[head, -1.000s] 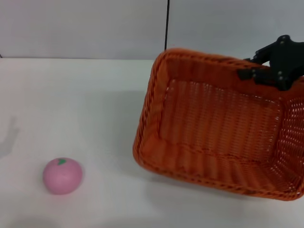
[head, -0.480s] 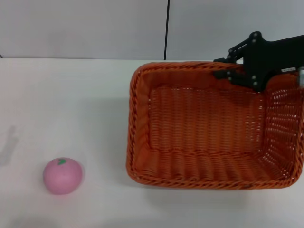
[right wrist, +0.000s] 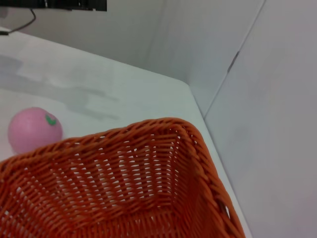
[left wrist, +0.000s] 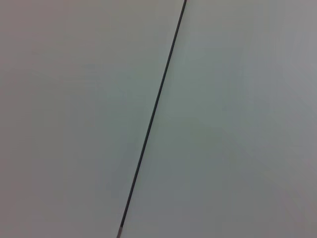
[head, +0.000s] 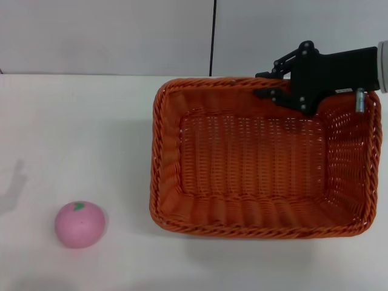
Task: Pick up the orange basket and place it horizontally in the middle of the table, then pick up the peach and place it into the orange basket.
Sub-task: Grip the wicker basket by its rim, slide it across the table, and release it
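The orange basket [head: 260, 217] is held up with its long side across the white table [head: 79, 133], right of centre, open side up and with nothing in it. My right gripper [head: 270, 85] comes in from the right and is shut on the basket's far braided rim. The right wrist view looks along that rim of the basket [right wrist: 148, 125] toward the peach [right wrist: 34, 130]. The peach [head: 80, 224], pink with a green leaf mark, sits at the near left of the table, well apart from the basket. My left gripper is out of view; its wrist camera shows only wall.
A grey wall with a dark vertical seam [head: 213, 36] stands behind the table. Bare tabletop stretches between the peach and the basket's left wall.
The right gripper has swung the basket leftward and turned it from a skewed, tilted pose to one that is square but still tilted. The peach has not moved.
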You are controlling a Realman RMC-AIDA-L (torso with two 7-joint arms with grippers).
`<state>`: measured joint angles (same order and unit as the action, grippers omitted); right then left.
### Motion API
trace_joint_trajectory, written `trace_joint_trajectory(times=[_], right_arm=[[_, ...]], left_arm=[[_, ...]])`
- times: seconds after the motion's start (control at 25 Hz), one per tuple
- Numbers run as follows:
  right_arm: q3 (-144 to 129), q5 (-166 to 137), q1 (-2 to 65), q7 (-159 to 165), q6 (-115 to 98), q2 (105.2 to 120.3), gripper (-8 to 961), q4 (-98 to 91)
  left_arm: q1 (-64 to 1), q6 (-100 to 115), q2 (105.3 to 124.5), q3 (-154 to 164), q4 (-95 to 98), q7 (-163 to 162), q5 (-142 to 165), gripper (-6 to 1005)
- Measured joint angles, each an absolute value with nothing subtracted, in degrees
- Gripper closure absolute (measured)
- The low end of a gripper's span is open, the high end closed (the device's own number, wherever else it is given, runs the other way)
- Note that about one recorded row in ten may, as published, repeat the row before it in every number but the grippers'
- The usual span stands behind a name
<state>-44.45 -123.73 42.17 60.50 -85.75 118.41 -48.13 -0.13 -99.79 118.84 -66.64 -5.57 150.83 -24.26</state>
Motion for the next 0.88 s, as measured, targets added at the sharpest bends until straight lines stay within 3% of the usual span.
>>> trace_joint_trajectory(times=[0.32,0.44,0.64,0.8,0.88], right_arm=[[-45.6,-121.8,42.5,58.6,-84.0,118.65,705,-47.3],[-45.7,-120.2,42.2,58.0,-83.4,118.77,479,-47.3],[-45.7,-112.9,39.6,57.7,-84.1,118.83,431,-48.5],[-45.7,-102.4,34.7,57.9,-85.1,118.90,431,-49.0],[-45.7,-94.6,30.9,57.6,-86.3,119.07,431,-48.6]], left_arm=[[-0.7,-99.5,118.82,-66.2,-5.5,150.8,-24.3,170],[-0.9,-99.4,118.82,-66.2,-5.3,150.9,-24.3,170],[-1.0,-99.4,118.44,-64.6,-5.3,150.8,-24.3,170],[-1.6,-101.7,116.26,-57.6,-4.4,149.3,-24.2,169],[-2.9,-103.4,114.24,-52.7,-2.0,146.1,-24.2,169]])
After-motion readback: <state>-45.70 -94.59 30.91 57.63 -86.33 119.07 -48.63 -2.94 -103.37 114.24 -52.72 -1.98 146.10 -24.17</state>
